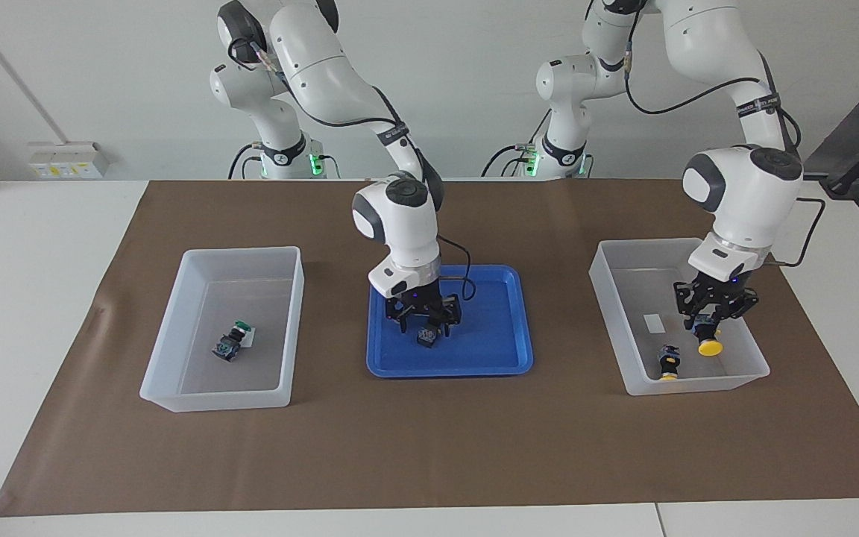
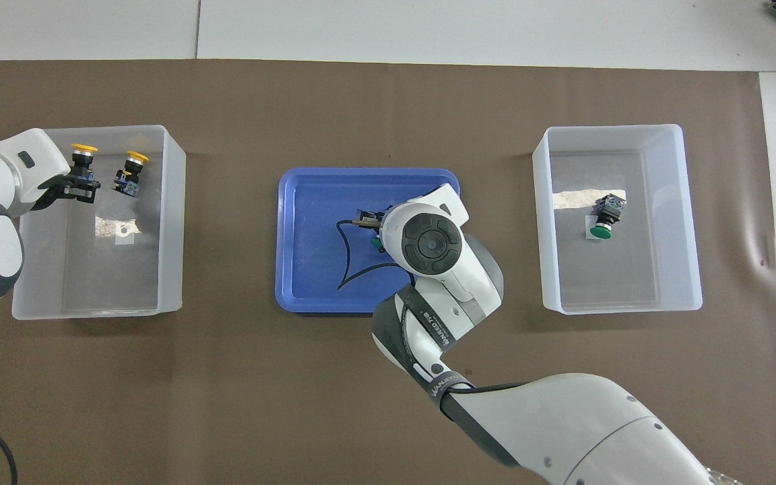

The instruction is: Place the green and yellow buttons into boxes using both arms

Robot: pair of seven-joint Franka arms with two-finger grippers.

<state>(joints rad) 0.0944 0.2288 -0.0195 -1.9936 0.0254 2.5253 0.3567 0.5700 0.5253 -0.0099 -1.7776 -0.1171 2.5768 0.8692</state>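
My left gripper [image 1: 707, 328] is shut on a yellow button [image 1: 710, 346] and holds it low inside the box [image 1: 608, 298] at the left arm's end; it shows from above too [image 2: 83, 149]. A second yellow button [image 1: 669, 363] lies on that box's floor beside it. My right gripper [image 1: 425, 322] is open and low in the blue tray [image 1: 496, 350], its fingers on either side of a green button [image 1: 426, 337]. From above, the right wrist hides most of that button. Another green button [image 1: 230, 344] lies in the box [image 1: 168, 328] at the right arm's end.
The two boxes and the tray stand in a row on a brown mat [image 1: 429, 447]. A black cable [image 2: 347, 259] from the right wrist hangs over the tray. The white tabletop [image 1: 42, 239] borders the mat.
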